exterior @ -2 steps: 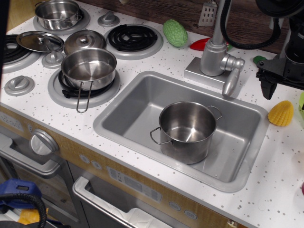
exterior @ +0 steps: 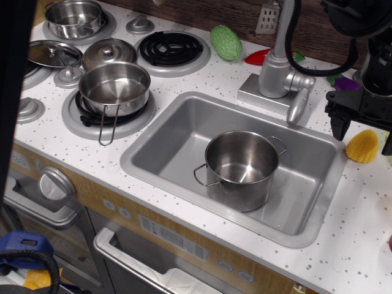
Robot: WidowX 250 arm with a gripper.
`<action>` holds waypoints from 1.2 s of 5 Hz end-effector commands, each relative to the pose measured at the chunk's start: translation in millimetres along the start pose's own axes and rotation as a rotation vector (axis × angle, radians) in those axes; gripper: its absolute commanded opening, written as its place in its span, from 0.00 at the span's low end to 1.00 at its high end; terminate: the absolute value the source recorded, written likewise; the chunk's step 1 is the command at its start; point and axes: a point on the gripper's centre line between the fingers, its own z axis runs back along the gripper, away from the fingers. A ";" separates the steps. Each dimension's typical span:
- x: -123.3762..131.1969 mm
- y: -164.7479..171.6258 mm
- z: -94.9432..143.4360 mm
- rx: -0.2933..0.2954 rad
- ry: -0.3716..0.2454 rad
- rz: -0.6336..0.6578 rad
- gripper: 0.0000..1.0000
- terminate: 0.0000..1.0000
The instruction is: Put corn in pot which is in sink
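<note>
The yellow corn (exterior: pixel 362 146) lies on the white counter to the right of the sink (exterior: pixel 184 131). The tall steel pot (exterior: pixel 241 168) with two wire loop handles stands upright and empty inside the sink. My black gripper (exterior: pixel 363 128) hangs over the corn at the right edge. Its jaws are open, one finger to the left of the corn and the other at the frame's right edge. The fingers straddle the corn without closing on it.
A grey faucet (exterior: pixel 278 67) stands behind the sink. A green bumpy vegetable (exterior: pixel 226 42), a red toy (exterior: pixel 258 56) and a purple toy (exterior: pixel 346 82) lie at the back. A saucepan (exterior: pixel 114 88) sits on the front burner, with lids and a small pot (exterior: pixel 75 17) behind.
My gripper has barely moved. A dark band has widened along the left edge.
</note>
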 end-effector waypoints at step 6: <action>16.3 11.1 -13.4 -0.137 -0.139 0.008 0.00 0.00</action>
